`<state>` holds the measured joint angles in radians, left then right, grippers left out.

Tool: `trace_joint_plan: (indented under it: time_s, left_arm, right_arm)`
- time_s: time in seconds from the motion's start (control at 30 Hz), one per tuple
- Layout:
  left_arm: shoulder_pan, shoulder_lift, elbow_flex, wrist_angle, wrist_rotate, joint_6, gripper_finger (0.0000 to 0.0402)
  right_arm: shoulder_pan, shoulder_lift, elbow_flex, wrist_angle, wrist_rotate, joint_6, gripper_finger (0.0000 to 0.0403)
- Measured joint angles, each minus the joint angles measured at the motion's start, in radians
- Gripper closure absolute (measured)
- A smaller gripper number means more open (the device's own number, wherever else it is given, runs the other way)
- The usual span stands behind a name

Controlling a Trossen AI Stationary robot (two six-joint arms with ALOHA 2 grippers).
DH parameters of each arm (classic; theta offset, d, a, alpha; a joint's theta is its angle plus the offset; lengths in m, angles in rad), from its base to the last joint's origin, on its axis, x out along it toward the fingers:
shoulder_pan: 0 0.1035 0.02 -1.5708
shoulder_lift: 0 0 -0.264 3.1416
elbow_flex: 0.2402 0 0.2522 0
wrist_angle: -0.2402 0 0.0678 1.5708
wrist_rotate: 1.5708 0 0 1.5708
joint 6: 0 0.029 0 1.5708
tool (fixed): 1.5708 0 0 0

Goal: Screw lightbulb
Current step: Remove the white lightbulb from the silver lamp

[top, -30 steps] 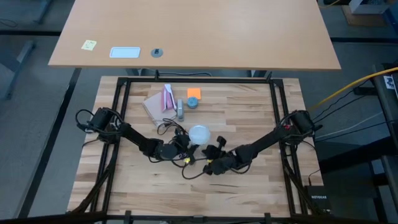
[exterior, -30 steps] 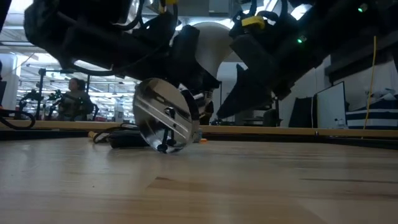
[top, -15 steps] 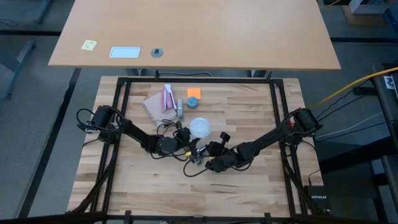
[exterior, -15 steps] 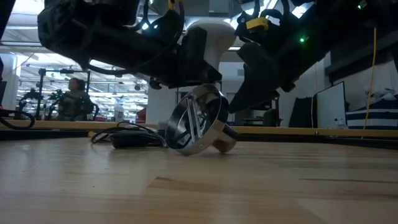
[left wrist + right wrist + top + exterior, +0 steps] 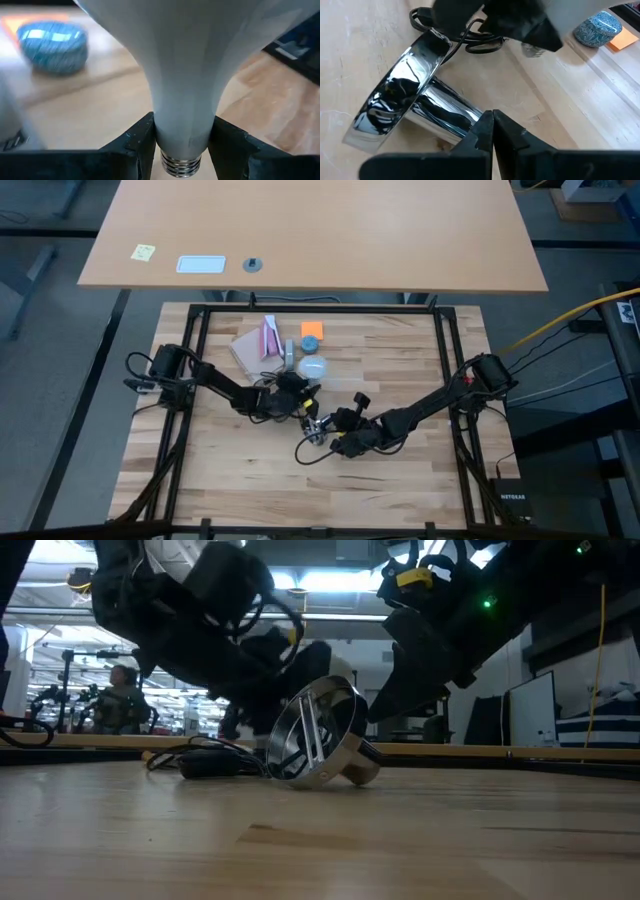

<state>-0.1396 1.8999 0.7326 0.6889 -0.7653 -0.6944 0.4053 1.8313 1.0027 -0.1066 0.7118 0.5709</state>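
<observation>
lightbulb [image 5: 182, 65] globe cropped, blue piece [image 5: 52, 37] blurred

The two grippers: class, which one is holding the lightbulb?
The left gripper: its fingers clamp the lightbulb at the neck. The right gripper is shut beside the chrome socket.

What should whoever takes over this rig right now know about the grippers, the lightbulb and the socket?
Left gripper: shut on the lightbulb at its neck, screw base bare, held away from the socket.
Right gripper: shut, at the chrome socket, which lies tipped on its side on the table; I cannot tell whether it grips it.
Done: bulb picked up.
Left: line the base up with the socket and screw it in.
</observation>
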Motion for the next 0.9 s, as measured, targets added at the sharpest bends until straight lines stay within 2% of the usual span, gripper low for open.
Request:
trace_joint_plan:
  time_s: [0.23,0.47,0.73,0.9]
  left_arm:
    - [0.039,0.000,0.000,-0.164,0.069,-0.213,0.0251]
    - [0.062,-0.002,0.002,-0.221,0.117,-0.258,0.0219]
    - [0.060,-0.030,0.000,-0.246,0.161,-0.199,0.0204]
    - [0.058,-0.125,0.000,-0.239,0.163,-0.095,0.0204]
  right_arm:
    - [0.000,0.000,0.000,-0.001,-0.005,-0.001,0.0393]
    - [0.000,0.000,0.000,-0.001,-0.005,-0.002,0.0393]
    - [0.000,-0.004,0.000,-0.040,-0.014,-0.004,0.0393]
    - [0.000,-0.033,0.000,-0.063,-0.115,-0.061,0.0393]
